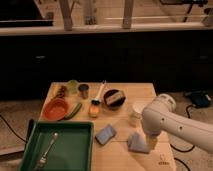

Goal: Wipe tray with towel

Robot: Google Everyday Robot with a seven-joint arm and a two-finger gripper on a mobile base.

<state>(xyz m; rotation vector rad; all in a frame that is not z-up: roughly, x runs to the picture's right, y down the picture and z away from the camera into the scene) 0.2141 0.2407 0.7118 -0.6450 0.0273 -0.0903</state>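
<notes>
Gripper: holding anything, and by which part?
Nothing held. The gripper hangs open beside the towel, which lies on the table.

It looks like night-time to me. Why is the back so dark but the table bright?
In the camera view the light lands on the wooden table, so the tray and towel are well lit; the cabinets behind sit in shadow; the white arm glows brightest, with its gripper low beside the towel.

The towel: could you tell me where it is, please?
Camera view: the towel lies on the table's front right, between the blue-grey pad and the gripper just right of it.
</notes>
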